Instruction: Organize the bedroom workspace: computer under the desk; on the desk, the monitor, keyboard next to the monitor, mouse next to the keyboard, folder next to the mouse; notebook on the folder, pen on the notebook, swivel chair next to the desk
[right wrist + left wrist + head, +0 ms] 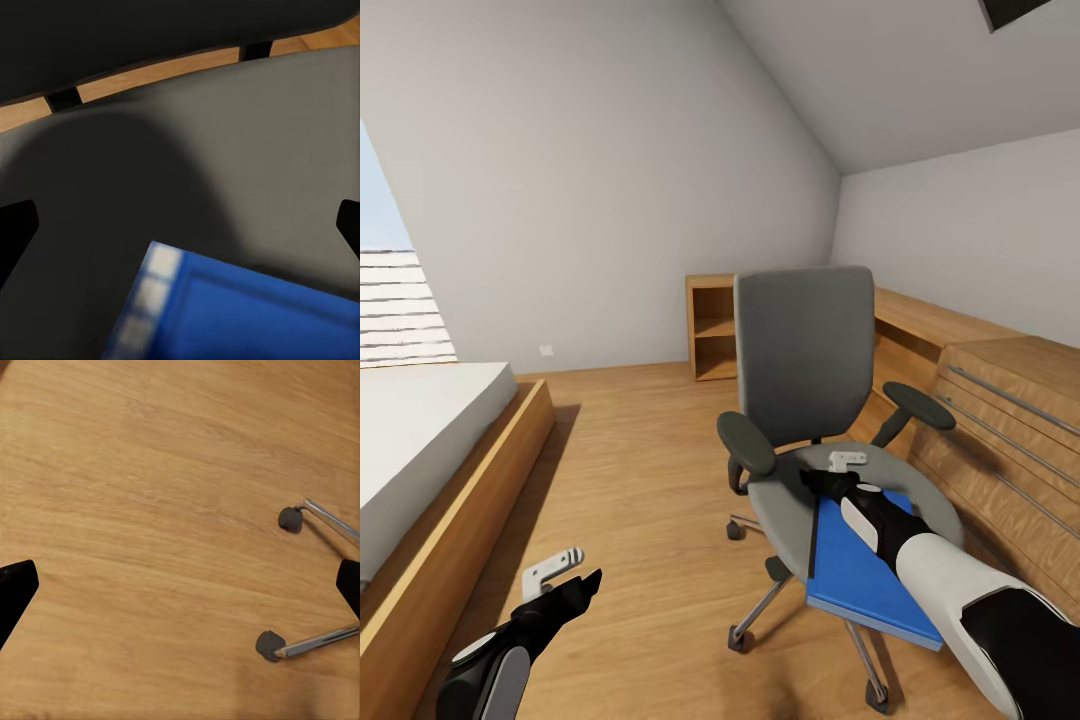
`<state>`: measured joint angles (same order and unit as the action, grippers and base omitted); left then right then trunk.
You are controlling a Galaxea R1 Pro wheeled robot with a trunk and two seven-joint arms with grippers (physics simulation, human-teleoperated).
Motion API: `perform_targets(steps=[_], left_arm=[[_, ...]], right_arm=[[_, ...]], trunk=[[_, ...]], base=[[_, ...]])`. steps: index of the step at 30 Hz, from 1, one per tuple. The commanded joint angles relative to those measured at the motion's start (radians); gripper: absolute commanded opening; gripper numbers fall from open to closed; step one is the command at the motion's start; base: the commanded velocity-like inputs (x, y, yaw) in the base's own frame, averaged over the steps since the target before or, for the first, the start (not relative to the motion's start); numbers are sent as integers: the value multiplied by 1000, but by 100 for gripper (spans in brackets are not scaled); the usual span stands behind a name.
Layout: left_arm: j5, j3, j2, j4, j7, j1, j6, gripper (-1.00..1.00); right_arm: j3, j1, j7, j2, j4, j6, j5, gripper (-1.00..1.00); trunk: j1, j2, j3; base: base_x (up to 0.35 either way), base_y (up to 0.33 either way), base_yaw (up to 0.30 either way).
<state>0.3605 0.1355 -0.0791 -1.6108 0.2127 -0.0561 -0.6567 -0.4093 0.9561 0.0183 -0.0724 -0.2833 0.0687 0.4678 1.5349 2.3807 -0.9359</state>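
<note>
The swivel chair [805, 350] stands on the wood floor right of centre, its grey back upright. A blue folder [860, 580] with a black spine lies flat on the seat and overhangs the front rim. My right arm reaches over the folder, and my right gripper [822, 482] hovers low above the folder's far end. In the right wrist view the right gripper [180, 232] is open, with a corner of the folder [247, 315] and the grey seat [225, 165] between its fingers. My left gripper [582, 588] hangs open over bare floor to the chair's left.
A wood-framed bed [420, 450] fills the left side. A small open wooden shelf [712, 330] stands against the back wall. A light wood chest of drawers [1000, 420] runs along the right, close behind the chair. Two chair castors [290, 517] show in the left wrist view.
</note>
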Motion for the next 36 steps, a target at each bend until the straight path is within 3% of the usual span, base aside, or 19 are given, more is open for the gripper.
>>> perform_targets(steps=[1, 17, 36], left_arm=[[11, 1, -1, -1, 8, -1, -4, 100], [11, 1, -1, -1, 7, -1, -4, 100], [11, 1, -1, -1, 8, -1, -4, 100]], right_arm=[[-5, 0, 2, -1, 22, 5, 11, 100], [-4, 0, 2, -1, 22, 5, 11, 100], [-3, 0, 1, -4, 10, 6, 13, 100]], trunk=[[0, 0, -1], [-54, -98, 43], [-54, -98, 43]], base=[[0, 0, 0], [0, 0, 0], [0, 0, 0]])
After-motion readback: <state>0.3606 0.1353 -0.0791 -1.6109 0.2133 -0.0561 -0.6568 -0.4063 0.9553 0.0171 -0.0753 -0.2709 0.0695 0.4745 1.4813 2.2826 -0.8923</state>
